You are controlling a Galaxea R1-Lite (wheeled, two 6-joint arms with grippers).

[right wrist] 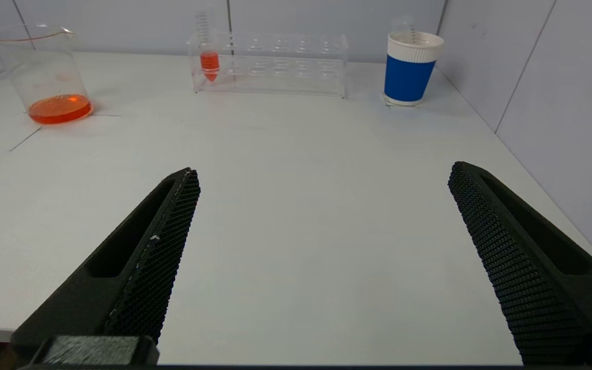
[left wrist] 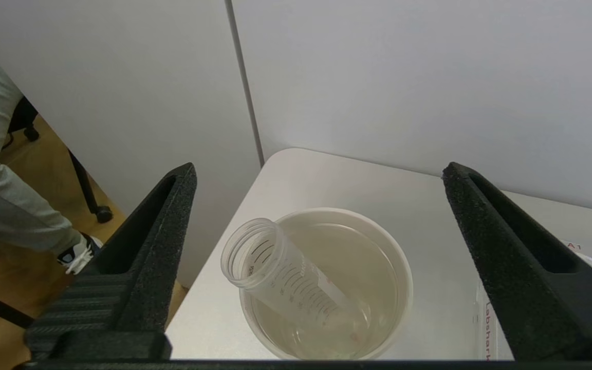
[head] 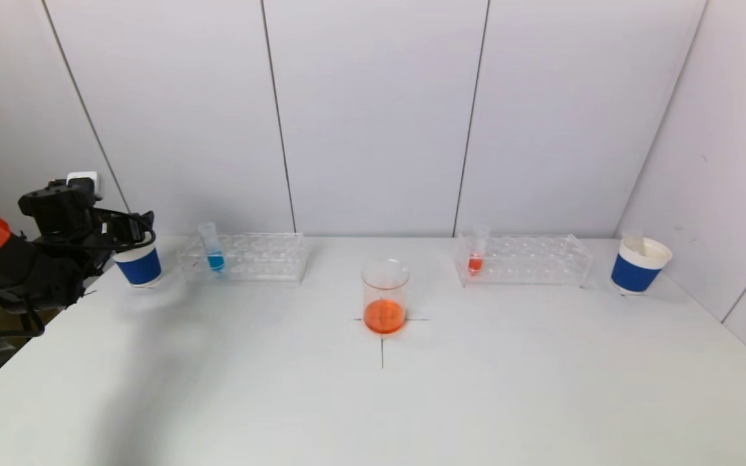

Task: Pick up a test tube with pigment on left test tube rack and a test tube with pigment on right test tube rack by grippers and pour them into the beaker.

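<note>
With the left claw [left wrist: 316, 257] spread wide over the blue paper cup [head: 139, 264] and the right claw [right wrist: 321, 257] also apart, the light, slippery clear plastic tube of blue pigment [head: 212, 255] in the left transparent rack [head: 243, 257] probably wants gripping just below its rim.

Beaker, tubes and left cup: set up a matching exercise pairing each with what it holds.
Things:
1. beaker
2. tube in the left rack
3. tube in the right rack
4. left paper cup

Contents:
a. blue pigment
b. an empty tube leaning inside
c. orange liquid at the bottom
d. red pigment

Pairs: 1-c, 2-a, 3-d, 4-b
</note>
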